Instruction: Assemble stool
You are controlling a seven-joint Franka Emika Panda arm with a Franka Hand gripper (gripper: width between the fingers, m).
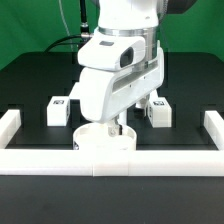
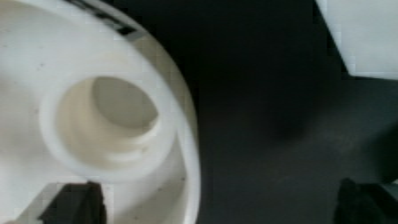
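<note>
White plastic runs along the near edge of the black table (image 1: 35, 85) as a long border rail (image 1: 110, 160). Just behind its middle lies the seat (image 1: 98, 135), a thick round disc lying flat. No leg is fitted to it yet.

The gripper (image 2: 217, 203) hangs low over the side of the seat toward the exterior view's right. In the wrist view its dark fingertips (image 2: 71, 204) are spread wide with nothing between them. One tip is above the seat's top face and the other above bare table, so the rim runs between them. One round socket (image 2: 116, 112) shows clearly in the seat, and it is empty. A blurred white piece (image 2: 365, 35) sits in a corner of that view. It may be a leg or a rail, and I cannot tell which.

Farther back, well apart from the seat, two short block legs stand on the table. One leg (image 1: 58, 110) is on the exterior view's left and the other leg (image 1: 158, 111) is on its right, each with a small black-and-white tag. The bulky white arm (image 1: 120, 65) hides whatever is behind it.

The assembly looks barely begun, and the step in hand seems to be taking hold of the seat by its edge. The next move calls for a straight drop until the tips bracket the rim. Then the fingers must close firmly without skidding the disc against the near rail.
</note>
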